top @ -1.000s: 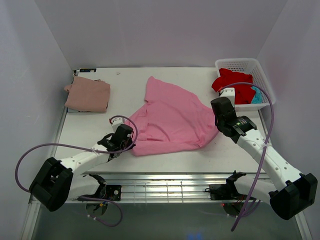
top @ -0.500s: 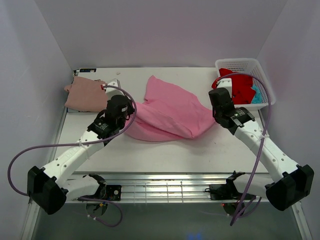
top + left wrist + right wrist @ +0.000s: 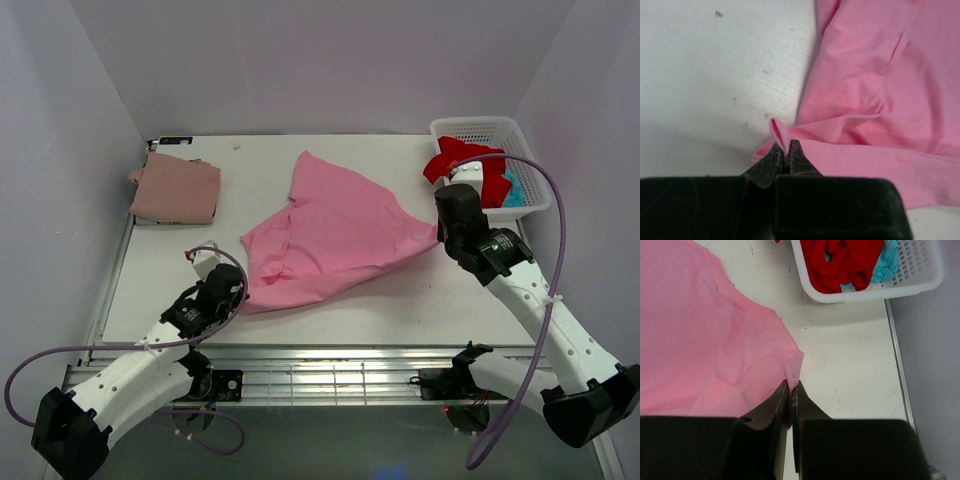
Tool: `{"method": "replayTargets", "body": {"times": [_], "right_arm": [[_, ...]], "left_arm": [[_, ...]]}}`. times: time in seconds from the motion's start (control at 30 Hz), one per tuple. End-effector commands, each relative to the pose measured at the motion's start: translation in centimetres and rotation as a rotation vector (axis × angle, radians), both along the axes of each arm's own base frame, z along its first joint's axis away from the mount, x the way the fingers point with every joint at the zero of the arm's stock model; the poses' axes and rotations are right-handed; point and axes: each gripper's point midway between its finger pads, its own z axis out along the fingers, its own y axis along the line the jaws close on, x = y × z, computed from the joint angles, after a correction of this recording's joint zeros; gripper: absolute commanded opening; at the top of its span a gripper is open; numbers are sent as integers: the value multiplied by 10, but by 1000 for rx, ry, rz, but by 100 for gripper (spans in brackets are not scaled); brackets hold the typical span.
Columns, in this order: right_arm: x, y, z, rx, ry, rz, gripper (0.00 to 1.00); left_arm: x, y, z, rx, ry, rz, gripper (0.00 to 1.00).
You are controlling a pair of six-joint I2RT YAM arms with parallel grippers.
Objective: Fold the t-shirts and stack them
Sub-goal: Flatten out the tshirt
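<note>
Between L pincer point(image 3: 786, 151) tips sits a pinched corner of pink t-shirt point(image 3: 340, 235), clenched; R pincer point(image 3: 790, 390) grips opposite edge, cloth spread btwn them on counter point(image 3: 420, 300).

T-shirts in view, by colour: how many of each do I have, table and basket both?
Bright pink cloth t-shirt, spread on the table: 1
Dusty rose cloth t-shirt, folded at far left: 1
Red cloth t-shirt, in the white latticed plastic basket: 1
Teal cloth t-shirt, in the same basket: 1
Total: 4
</note>
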Motion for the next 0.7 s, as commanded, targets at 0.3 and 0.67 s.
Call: {"method": "replayTargets", "body": {"times": [0.3, 0.67], "right_arm": [[-6, -7, 105, 84, -229, 9, 8], [-107, -19, 305, 256, -712, 314, 8]], "left_arm": [[36, 27, 185, 18, -377, 164, 0], [-52, 25, 412, -150, -926, -220, 0]]}}
